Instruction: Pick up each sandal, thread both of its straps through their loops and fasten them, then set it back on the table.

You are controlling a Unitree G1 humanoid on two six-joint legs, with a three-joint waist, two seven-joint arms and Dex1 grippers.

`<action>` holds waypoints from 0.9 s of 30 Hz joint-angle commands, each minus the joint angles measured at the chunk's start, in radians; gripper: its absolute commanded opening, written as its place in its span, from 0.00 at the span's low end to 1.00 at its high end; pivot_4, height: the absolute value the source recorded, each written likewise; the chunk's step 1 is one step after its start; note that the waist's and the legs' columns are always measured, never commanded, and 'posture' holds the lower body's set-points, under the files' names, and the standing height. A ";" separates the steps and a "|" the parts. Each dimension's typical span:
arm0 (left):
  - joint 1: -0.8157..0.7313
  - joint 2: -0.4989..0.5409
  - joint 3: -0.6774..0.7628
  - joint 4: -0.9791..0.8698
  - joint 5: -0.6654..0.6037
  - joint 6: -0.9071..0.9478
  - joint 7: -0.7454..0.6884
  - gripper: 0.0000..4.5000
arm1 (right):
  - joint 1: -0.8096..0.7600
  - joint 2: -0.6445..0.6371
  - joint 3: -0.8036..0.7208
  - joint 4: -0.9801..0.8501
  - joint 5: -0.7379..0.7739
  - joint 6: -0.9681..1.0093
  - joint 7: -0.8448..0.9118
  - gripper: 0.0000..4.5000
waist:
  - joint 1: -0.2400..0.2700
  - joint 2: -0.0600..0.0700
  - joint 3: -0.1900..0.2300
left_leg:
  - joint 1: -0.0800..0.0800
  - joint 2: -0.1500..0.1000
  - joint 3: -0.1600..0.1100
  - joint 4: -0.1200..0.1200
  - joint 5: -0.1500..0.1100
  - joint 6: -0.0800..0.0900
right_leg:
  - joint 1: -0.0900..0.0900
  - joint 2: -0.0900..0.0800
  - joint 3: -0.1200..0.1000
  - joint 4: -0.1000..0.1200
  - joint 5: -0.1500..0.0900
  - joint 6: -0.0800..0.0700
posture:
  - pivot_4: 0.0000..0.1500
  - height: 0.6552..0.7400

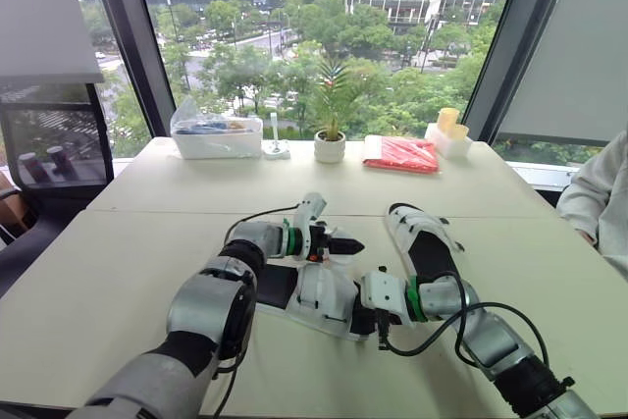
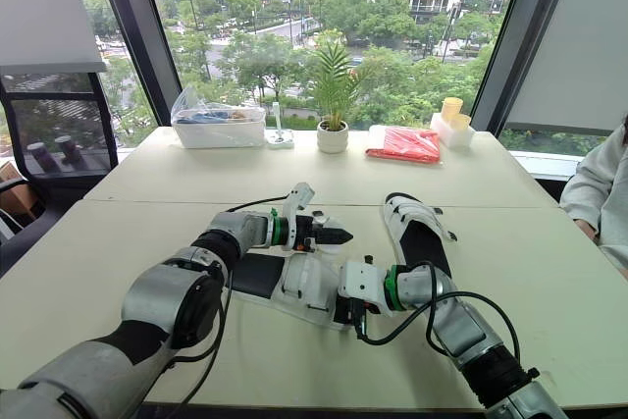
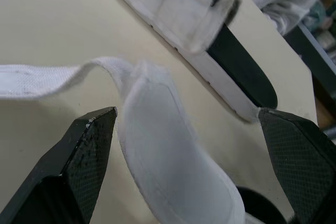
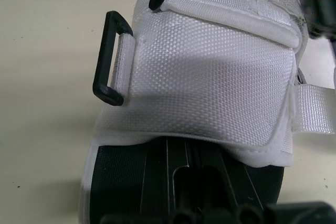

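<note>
**Lining up a loose strap with its loop on the near sandal**

The near sandal lies flat on the surface between the two arms. The second sandal lies just beside it on the robot's right. Whether that one's straps are fastened I cannot tell.

The left gripper hovers over the near sandal's far edge with its jaws spread wide. In the left wrist view a loose white strap flap curls up in the gap between them and is not yet pinched. The right gripper sits at the sandal's near end, close against the black sole. Whether it grips the sandal or only rests there I cannot tell. Its wrist view looks straight at the white upper and the black loop, which stands free at the side with nothing through it.

The step in hand appears to be catching the strap so it can be fed through that loop. To do it well:

- Close on the flap near its free tip, not at the fold, so a short stiff length is left to lead.
- Steady the sandal first, since a pull on the strap could drag it across the surface.
- Bring the tip to the loop flat and square to the opening, because a twisted strap will jam.
</note>
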 commanded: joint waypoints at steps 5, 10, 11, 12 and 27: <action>-0.037 -0.025 0.135 0.005 -0.085 -0.016 0.158 0.98 | 0.074 -0.011 0.090 0.043 -0.071 0.072 0.017 0.00 | 0.001 0.000 0.000 | 0.000 0.000 0.000 0.000 0.000 0.000 | 0.000 0.000 0.000 0.000 0.000 0.000 | 1.00 0.97; -0.026 -0.035 0.209 0.013 -0.119 -0.072 0.292 0.87 | 0.075 -0.015 0.087 0.037 -0.071 0.078 0.018 0.00 | 0.001 0.000 0.000 | 0.000 0.000 0.000 0.000 0.000 -0.001 | 0.000 0.000 0.000 0.000 0.000 0.000 | 1.00 0.97; -0.025 -0.036 0.217 0.014 -0.120 -0.081 0.302 0.80 | 0.075 -0.016 0.087 0.036 -0.071 0.079 0.018 0.00 | 0.001 0.000 0.000 | 0.000 0.000 0.000 0.000 0.000 -0.001 | 0.000 0.000 0.000 0.000 0.000 0.000 | 1.00 0.97; -0.024 -0.037 0.226 0.014 -0.122 -0.089 0.309 0.69 | 0.076 -0.017 0.087 0.035 -0.071 0.080 0.018 0.00 | 0.001 0.000 0.000 | 0.000 0.000 0.000 0.000 0.000 -0.001 | 0.000 0.000 0.000 0.000 0.000 0.000 | 1.00 0.97; -0.024 0.025 0.193 -0.026 -0.112 -0.068 -0.091 0.01 | 0.084 -0.025 0.085 0.023 -0.069 0.088 0.014 0.00 | 0.003 0.000 0.000 | 0.000 -0.003 0.000 0.000 0.001 -0.002 | 0.000 0.000 0.000 0.000 0.000 0.000 | 1.00 0.97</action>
